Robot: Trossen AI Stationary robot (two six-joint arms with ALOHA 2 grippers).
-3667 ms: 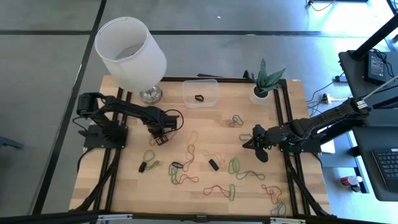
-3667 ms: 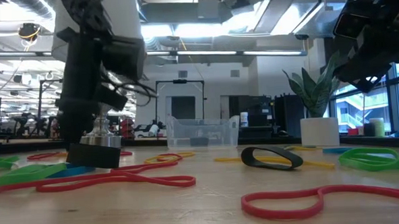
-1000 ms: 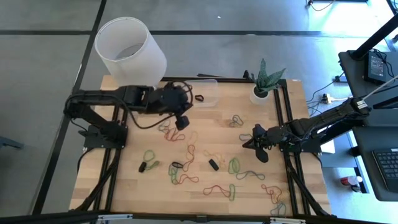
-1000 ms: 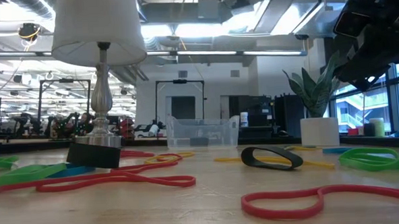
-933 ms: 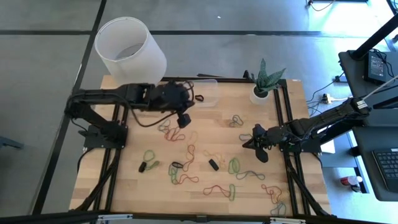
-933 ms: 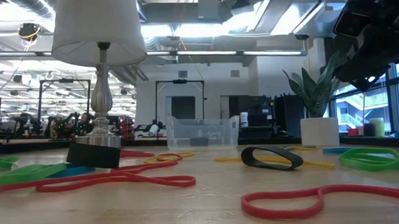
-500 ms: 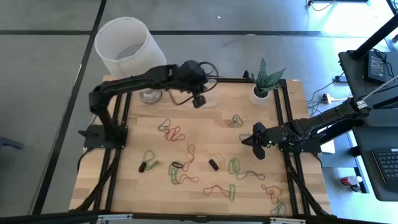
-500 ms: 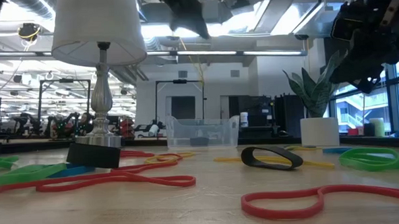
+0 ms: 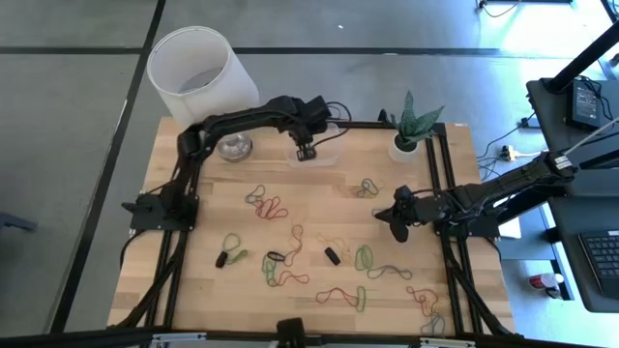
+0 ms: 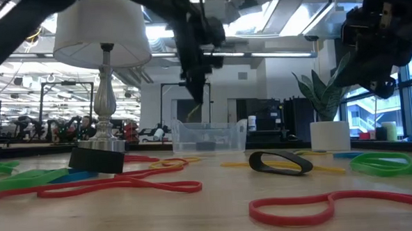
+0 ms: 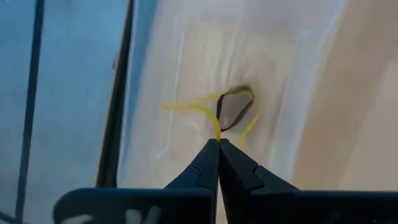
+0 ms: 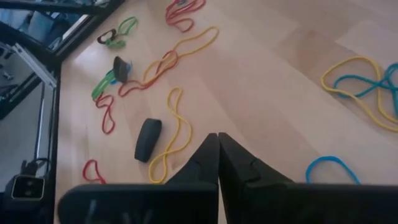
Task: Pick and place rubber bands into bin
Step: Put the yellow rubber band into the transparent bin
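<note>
A thin yellow rubber band (image 11: 198, 109) is pinched in the closed left gripper (image 11: 218, 144) above the small clear plastic bin (image 9: 311, 144). It should be released only once centred over the bin; the right gripper (image 12: 217, 138), shut and empty, waits well apart from the bin.

My desk (image 9: 193, 290) is pale wood planks, set on a grey concrete floor (image 9: 68, 116). A white-shaded lamp (image 9: 201, 79) and a potted plant (image 9: 411, 126) stand at its far edge. Beyond, ceiling strip lights (image 10: 259, 55) glow over a workshop hall, with bright windows (image 10: 363, 115) behind the plant.
</note>
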